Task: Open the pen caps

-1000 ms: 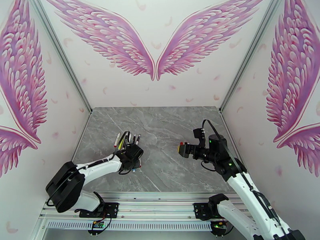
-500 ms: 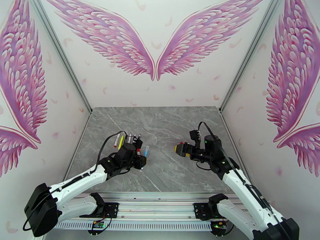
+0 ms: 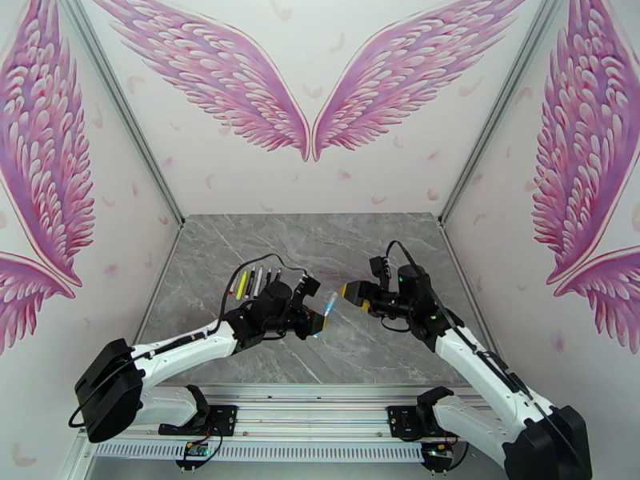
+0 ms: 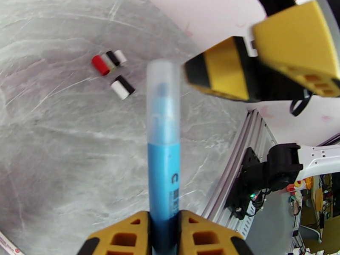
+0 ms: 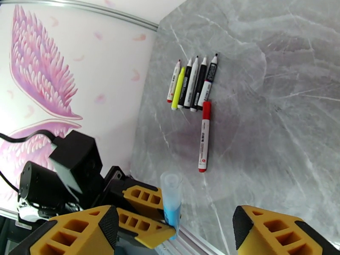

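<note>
On the grey bench (image 3: 384,242), six pens (image 5: 191,81) lie side by side with bare tips. A seventh, a white pen with red ends (image 5: 204,137), lies just at their 6 o'clock in the right wrist view.

From above, this row sits at 10 o'clock of the left end effector (image 3: 316,318). That end effector is clamped on the barrel of a blue pen (image 4: 162,166), one yellow finger (image 4: 123,239) touching each side. The pen's clear cap (image 4: 162,90) is on and points toward 12 in the left wrist view.

At the cap's 10 o'clock a few loose caps (image 4: 111,69), red, black and white, lie on the bench.

The right end effector (image 3: 352,291) hovers at 2 o'clock of the cap. Its fingers stand apart and do not touch the cap.
</note>
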